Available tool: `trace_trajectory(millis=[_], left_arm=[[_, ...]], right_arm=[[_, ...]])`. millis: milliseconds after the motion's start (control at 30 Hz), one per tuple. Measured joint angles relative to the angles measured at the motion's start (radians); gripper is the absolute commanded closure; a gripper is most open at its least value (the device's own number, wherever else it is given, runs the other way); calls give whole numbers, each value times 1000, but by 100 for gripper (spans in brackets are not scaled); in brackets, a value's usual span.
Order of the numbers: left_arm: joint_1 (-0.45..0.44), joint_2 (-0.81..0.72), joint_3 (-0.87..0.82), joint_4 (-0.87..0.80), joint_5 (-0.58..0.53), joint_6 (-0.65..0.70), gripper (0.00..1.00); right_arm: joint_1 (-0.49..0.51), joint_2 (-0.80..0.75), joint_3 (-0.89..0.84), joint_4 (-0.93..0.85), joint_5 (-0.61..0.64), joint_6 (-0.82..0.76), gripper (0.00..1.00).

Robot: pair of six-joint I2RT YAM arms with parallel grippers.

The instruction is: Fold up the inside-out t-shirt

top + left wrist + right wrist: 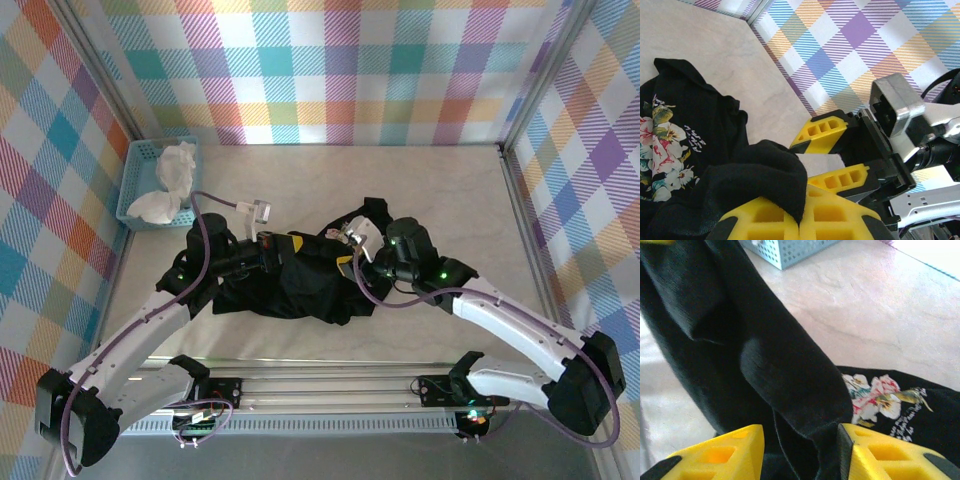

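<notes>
Left gripper [800, 222]: closest to the lens in its wrist view. You have its yellow fingers pressed together, with a fold of black cloth pinched at the seam between them.
Right gripper [799, 440]: its jaws stand apart. A thick fold hangs in the gap and lies against one finger, but it is not clamped.
T-shirt [300, 285]: bunched in a dark heap at the middle of the worktop [420, 190], somewhat toward the near edge, with both grippers on it. The rose print [660, 150] faces up on a part lying flat.
Handling: it looks like soft, light, limp cotton. Expect it to sag and drag rather than hold a shape, and stacked layers may lift together.
Where to take hold: aim for a single-layer edge, hem or shoulder, rather than the middle of the heap. You cannot tell which edge is which in this crumple.
Around: a light-blue basket [127, 182] holding a white cloth [172, 170] sits in the far-left corner, well apart from the shirt.
In the way: nothing on the worktop blocks you, but the two grippers sit close together over the heap, so mind they do not clash.
</notes>
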Motion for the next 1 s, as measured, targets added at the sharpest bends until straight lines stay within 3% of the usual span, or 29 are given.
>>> trace_trajectory(millis=[200, 333, 400, 500, 767, 1000], left_arm=[[0, -1, 0, 0, 5, 0, 100], [0, -1, 0, -1, 6, 0, 100], [0, -4, 0, -6, 0, 1, 100], [1, -21, 0, -24, -27, 4, 100], [36, -43, -6, -26, -69, -16, 100], [42, -13, -11, -43, -66, -14, 72]], right_arm=[[0, 67, 31, -32, 81, -34, 55], [0, 102, 55, -37, 105, -27, 91], [-3, 103, 61, -37, 101, -8, 100], [-39, 79, 64, -45, 45, 45, 100], [-285, -87, 63, -49, -261, 239, 100], [-298, -44, 48, 4, -449, 339, 100]])
